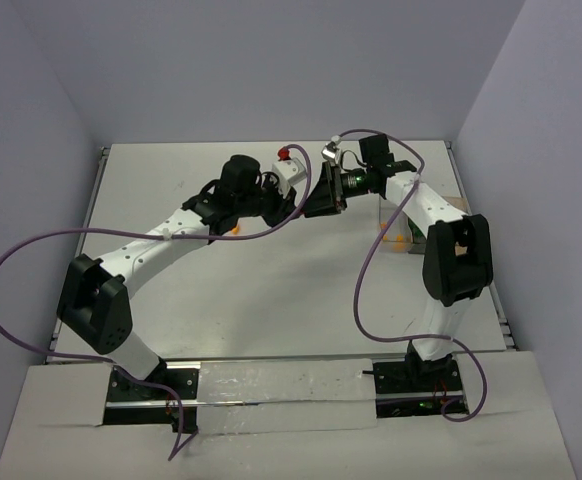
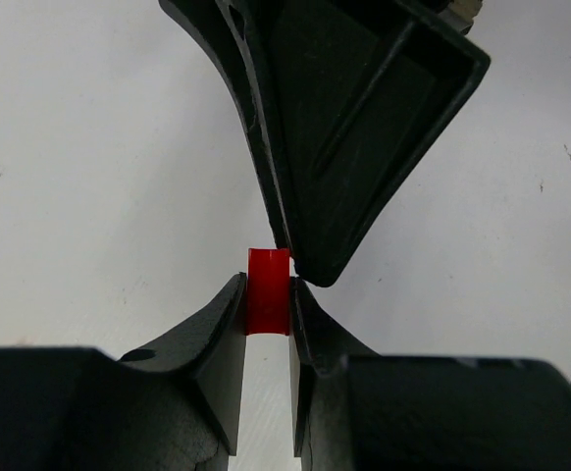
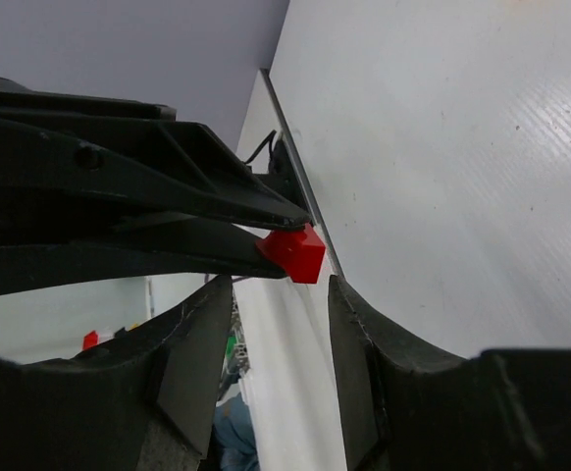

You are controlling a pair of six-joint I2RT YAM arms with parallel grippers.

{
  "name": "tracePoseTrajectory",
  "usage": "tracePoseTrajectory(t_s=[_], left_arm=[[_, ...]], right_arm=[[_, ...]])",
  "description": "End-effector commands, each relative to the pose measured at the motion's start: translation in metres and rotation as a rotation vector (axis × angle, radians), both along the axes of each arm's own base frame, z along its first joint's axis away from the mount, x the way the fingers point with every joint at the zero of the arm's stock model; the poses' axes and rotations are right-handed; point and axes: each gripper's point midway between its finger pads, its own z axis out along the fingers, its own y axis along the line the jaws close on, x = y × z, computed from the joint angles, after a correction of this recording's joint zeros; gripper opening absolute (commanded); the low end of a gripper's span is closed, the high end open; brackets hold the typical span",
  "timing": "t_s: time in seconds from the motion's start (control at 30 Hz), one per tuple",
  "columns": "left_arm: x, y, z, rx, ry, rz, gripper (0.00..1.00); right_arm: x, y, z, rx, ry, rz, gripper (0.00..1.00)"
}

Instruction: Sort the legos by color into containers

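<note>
A small red lego (image 2: pixel 268 291) is pinched between the tips of my left gripper (image 2: pixel 267 287), which is shut on it above the white table. My right gripper (image 3: pixel 279 294) faces it tip to tip. Its jaws stand apart, with the red lego (image 3: pixel 300 250) just ahead of the gap, nearer the right finger (image 3: pixel 364 324). One right finger (image 2: pixel 354 128) meets the brick's upper corner. From above, both grippers (image 1: pixel 296 205) (image 1: pixel 321 198) meet at the far middle of the table. The containers (image 1: pixel 389 228) sit partly hidden behind the right arm, with orange legos (image 1: pixel 403 241) inside.
An orange lego (image 1: pixel 236 228) lies on the table under the left forearm. A white box with a red knob (image 1: pixel 289 155) is mounted on the left gripper. Purple cables loop off both arms. Walls enclose the table on the left, right and back.
</note>
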Motion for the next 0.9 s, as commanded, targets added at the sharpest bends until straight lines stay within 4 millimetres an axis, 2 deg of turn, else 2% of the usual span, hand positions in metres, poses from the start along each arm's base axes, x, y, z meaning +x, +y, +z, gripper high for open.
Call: tracePoseTrajectory(t_s=[0.0,0.27,0.77,0.87], left_arm=[[-0.005,-0.003,0.025,-0.037,-0.03,-0.016,0.0],[-0.011,-0.008,0.03,-0.054,-0.013,-0.042,0.0],[-0.014,-0.015,0.04,-0.087,0.008,-0.051,0.0],[-0.01,-0.015,0.042,-0.088,0.005,-0.034,0.0]], right_arm=[[0.002,0.005,-0.002,0.021,0.01,0.017,0.51],[0.005,0.006,-0.001,0.025,0.011,0.02,0.5],[0.004,0.006,-0.004,0.042,0.033,0.038,0.32],[0.0,0.006,-0.006,0.046,0.044,0.047,0.31]])
